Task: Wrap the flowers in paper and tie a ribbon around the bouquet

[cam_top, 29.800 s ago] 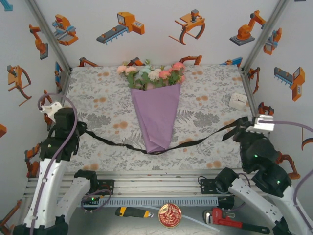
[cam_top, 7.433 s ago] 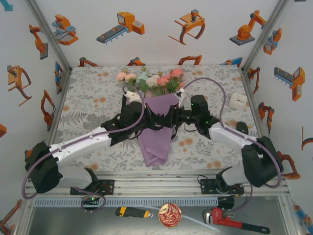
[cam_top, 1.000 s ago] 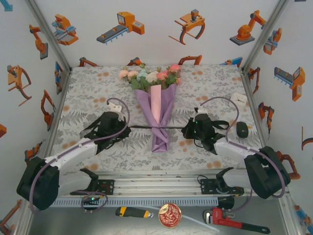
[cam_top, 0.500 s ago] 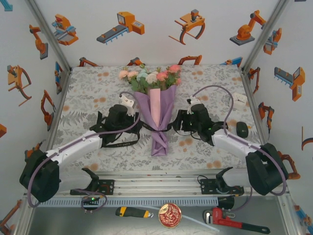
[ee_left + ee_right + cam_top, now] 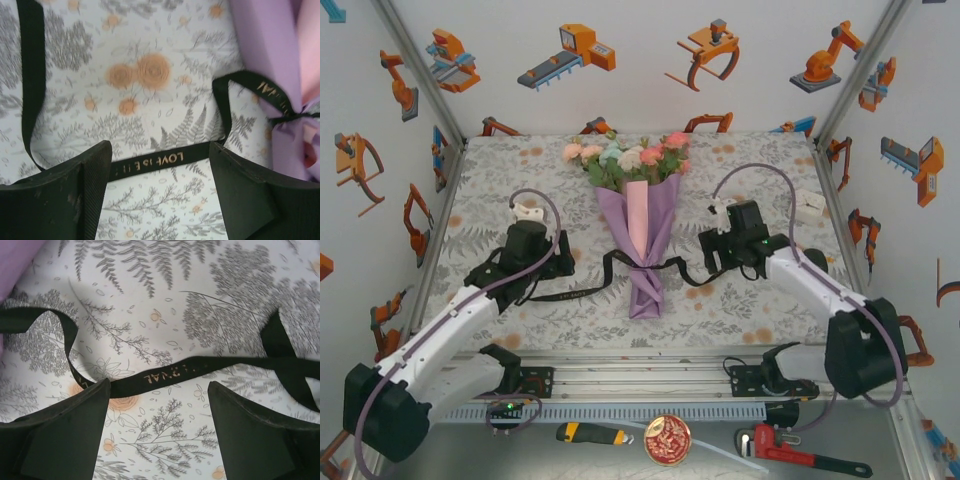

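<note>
- The bouquet (image 5: 642,230) lies in the middle of the bench (image 5: 500,190). Its flowers (image 5: 625,157) point to the far edge and its narrow end points to the arms.
- The paper (image 5: 662,215) is purple outside, with a pale pink strip down the middle.
- The black ribbon (image 5: 645,264) is tied around the thin lower part of the cone. One loose tail runs out on each side over the bench.
- The left tool (image 5: 558,268) is just left of the bouquet, and the right tool (image 5: 710,258) is just right of it. Both are apart from the paper.
- The left wrist view shows more. The left tool (image 5: 159,150) has its fingers spread and pinches nothing. The ribbon (image 5: 150,162) lies across the gap with the gold letters "LOVE IS", and at the right edge it squeezes the paper (image 5: 267,45).
- In the right wrist view the right tool (image 5: 157,386) is also spread and holds nothing. The ribbon (image 5: 165,373) crosses between its fingers with gold letters I cannot read, and a corner of the paper (image 5: 15,260) is at the upper left.
</note>
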Robot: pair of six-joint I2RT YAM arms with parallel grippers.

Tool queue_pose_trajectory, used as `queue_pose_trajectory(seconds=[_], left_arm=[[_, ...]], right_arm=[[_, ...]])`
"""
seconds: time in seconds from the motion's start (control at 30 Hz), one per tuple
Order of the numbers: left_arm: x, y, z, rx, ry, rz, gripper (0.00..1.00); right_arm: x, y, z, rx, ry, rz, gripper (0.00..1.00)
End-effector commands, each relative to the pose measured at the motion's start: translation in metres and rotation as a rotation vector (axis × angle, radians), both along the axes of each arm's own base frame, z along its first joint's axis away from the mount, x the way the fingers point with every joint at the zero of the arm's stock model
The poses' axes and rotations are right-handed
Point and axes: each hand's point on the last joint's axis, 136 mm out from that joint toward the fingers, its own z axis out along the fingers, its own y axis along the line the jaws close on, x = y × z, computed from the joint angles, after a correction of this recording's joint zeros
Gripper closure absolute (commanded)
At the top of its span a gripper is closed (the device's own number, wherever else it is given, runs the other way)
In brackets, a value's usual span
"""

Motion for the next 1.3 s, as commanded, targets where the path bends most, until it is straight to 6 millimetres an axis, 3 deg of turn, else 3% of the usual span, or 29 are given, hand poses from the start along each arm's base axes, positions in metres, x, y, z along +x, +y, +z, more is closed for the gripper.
queue_pose_trajectory(seconds=[0.0, 0.23, 0.53, 0.63, 0.7, 0.77, 0.9, 1.1, 1.27], left_arm=[[-0.015, 0.006, -0.024, -0.014, 0.093, 0.031, 0.27], [-0.012, -0.001, -0.029, -0.016, 0.111, 0.005, 0.27], [-0.002, -0.023, -0.037, -0.056, 0.124, -0.078, 0.24], [-0.002, -0.031, -0.043, -0.063, 0.138, -0.121, 0.24], [-0.002, -0.037, -0.045, -0.069, 0.140, -0.158, 0.25], [-0.004, -0.050, -0.044, -0.096, 0.125, -0.236, 0.26], [-0.009, -0.079, -0.039, -0.119, 0.084, -0.424, 0.28], [-0.014, -0.111, -0.065, 0.001, 0.158, -0.571, 0.36], [-0.008, -0.107, -0.094, 0.168, 0.211, -0.539, 0.44]], right_arm=[[-0.012, 0.025, -0.004, -0.040, 0.062, 0.293, 0.26], [-0.036, 0.028, -0.033, -0.146, 0.244, 0.483, 0.27], [-0.041, 0.040, -0.057, -0.246, 0.275, 0.597, 0.28], [-0.040, 0.046, -0.068, -0.259, 0.277, 0.613, 0.34], [-0.039, 0.049, -0.069, -0.245, 0.265, 0.611, 0.47], [-0.037, 0.053, -0.062, -0.216, 0.229, 0.599, 0.60], [-0.036, 0.069, -0.034, -0.086, 0.159, 0.543, 0.97], [-0.031, 0.074, 0.007, 0.074, 0.001, 0.384, 1.00], [-0.022, 0.059, 0.036, 0.114, -0.111, 0.228, 1.00]])
